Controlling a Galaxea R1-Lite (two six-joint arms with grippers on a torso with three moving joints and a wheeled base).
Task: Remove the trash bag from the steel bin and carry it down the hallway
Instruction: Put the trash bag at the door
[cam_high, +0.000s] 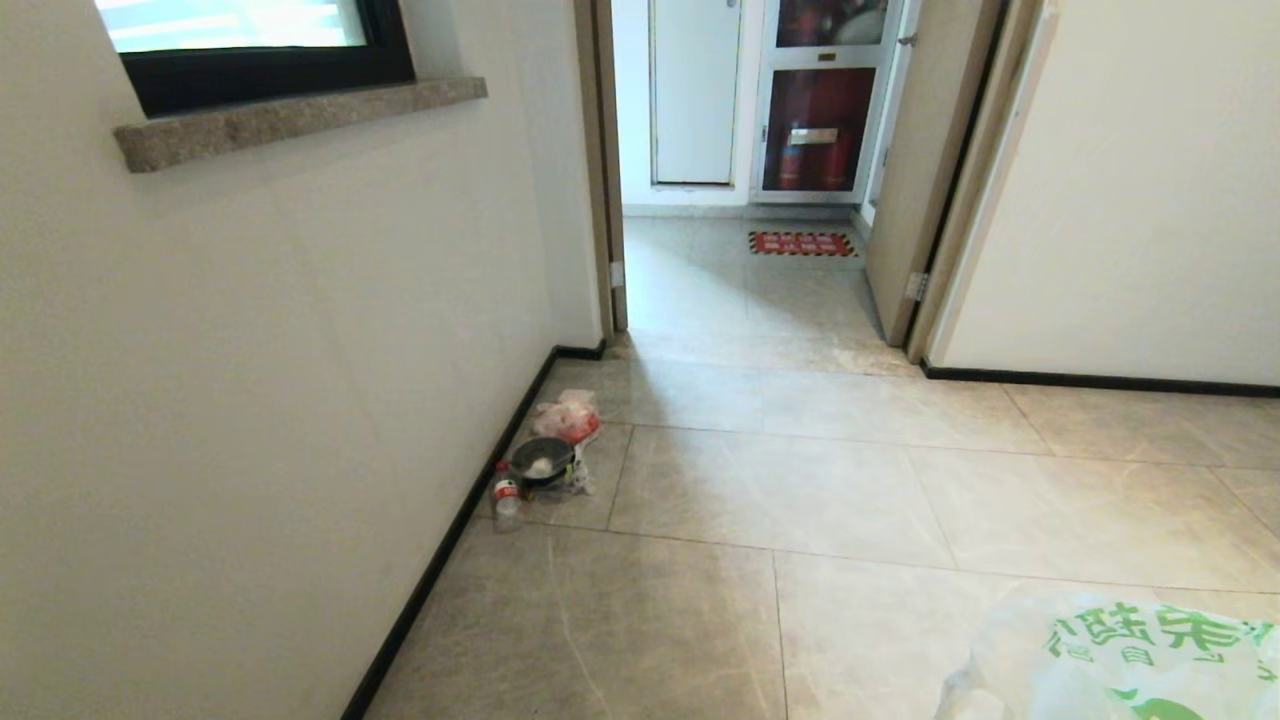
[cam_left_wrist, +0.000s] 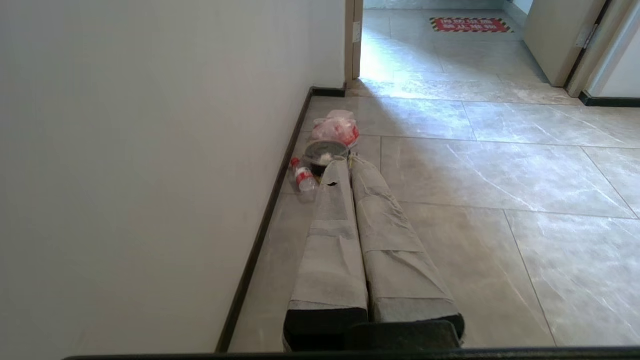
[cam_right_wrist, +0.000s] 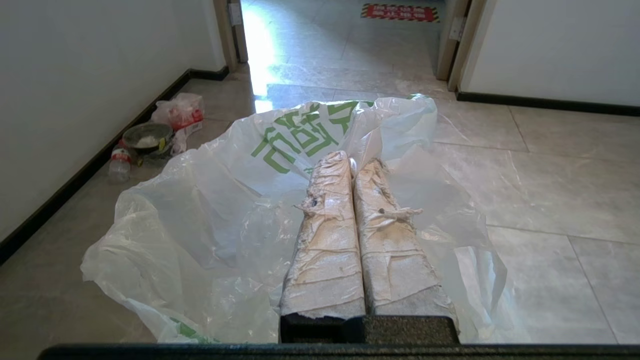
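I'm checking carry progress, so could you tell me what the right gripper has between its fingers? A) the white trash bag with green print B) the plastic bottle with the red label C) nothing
A: in the right wrist view the right gripper is pinched shut on the trash bag, which billows around it.

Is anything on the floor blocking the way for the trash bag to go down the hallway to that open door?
Nothing visible does. The right hand holds the trash bag, and the tiles ahead lie bare up to the doorway. A small litter pile sits against the left wall, off the path.
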